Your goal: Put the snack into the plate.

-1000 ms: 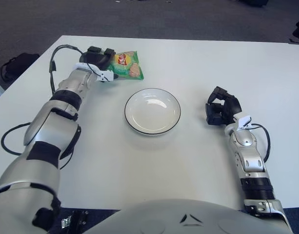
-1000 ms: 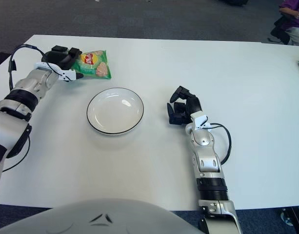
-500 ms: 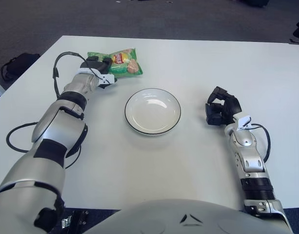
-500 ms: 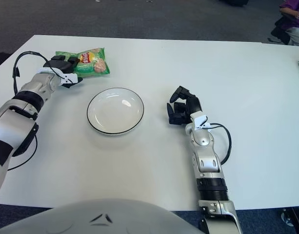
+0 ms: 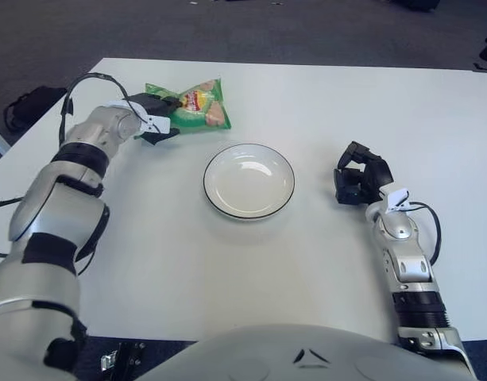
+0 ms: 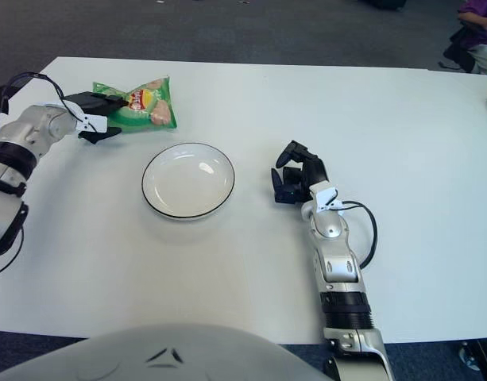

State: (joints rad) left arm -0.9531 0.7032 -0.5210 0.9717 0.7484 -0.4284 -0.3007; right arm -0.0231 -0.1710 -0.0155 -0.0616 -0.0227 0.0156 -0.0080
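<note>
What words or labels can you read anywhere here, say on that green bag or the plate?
Green snack bag, held at its left end by the left hand: a red and yellow round logo, its lettering too small to read.
White plate: no writing.
Right hand, to the right of the plate: no readable marking.
White table: no writing.
</note>
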